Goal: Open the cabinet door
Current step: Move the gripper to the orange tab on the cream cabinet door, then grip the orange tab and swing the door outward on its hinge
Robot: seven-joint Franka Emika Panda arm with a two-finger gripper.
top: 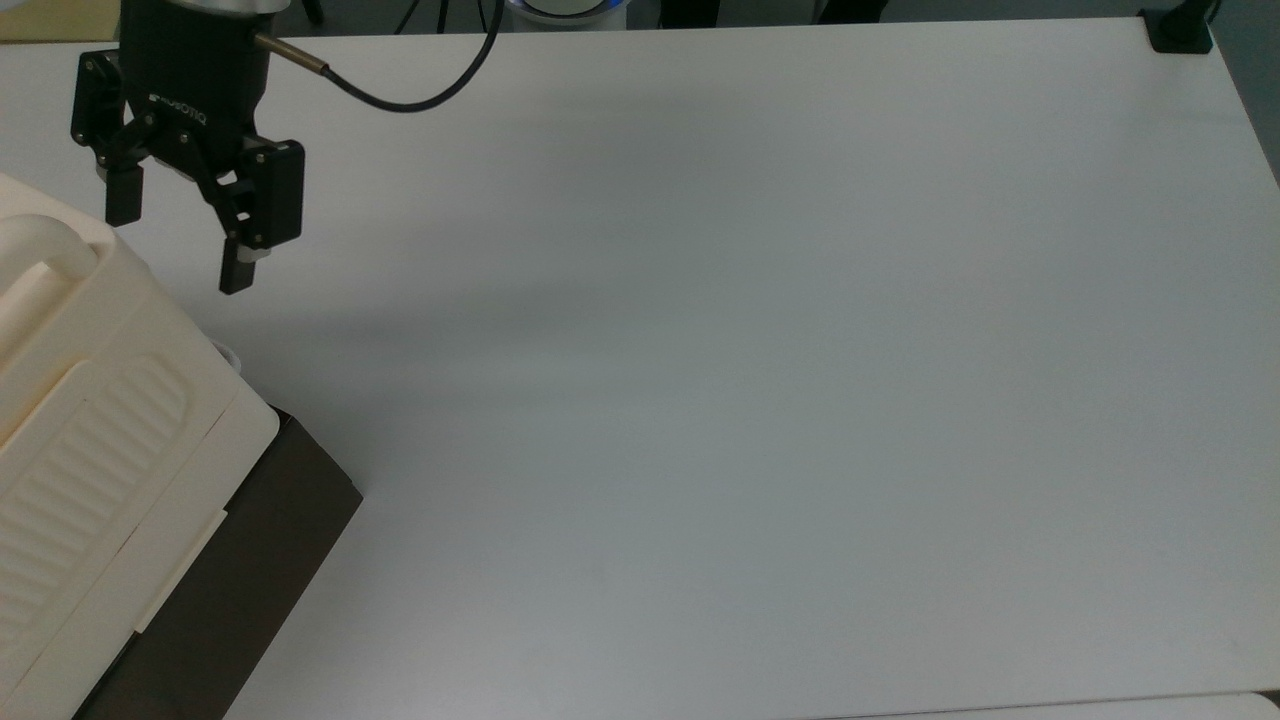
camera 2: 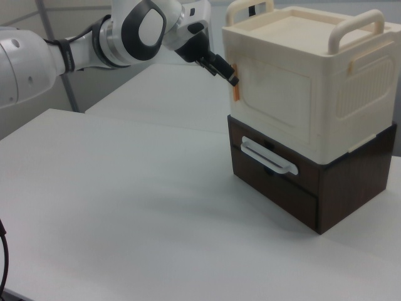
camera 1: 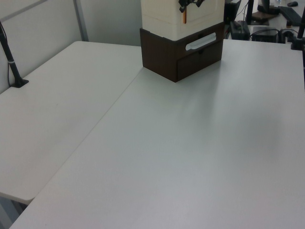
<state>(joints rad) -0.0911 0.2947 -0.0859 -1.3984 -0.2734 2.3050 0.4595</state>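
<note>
**Gripper at the cabinet's door edge, jaws spread**

The black two-finger gripper (top: 180, 250) is hovering with its fingers standing wide apart, nothing between them. White lettering on its body is reading roughly "ROBOTIQ", partly hard to make out. In the right view its fingertips are sitting just beside the small orange tab (camera 2: 235, 89) at the edge of the flat cream-tan plastic cabinet door (camera 2: 276, 103); contact cannot be judged. The door is lying shut in the cream box atop the dark brown drawer base (camera 2: 282, 182) on the white table (top: 760, 400). The top view is cutting the cabinet off at its left edge.
</note>
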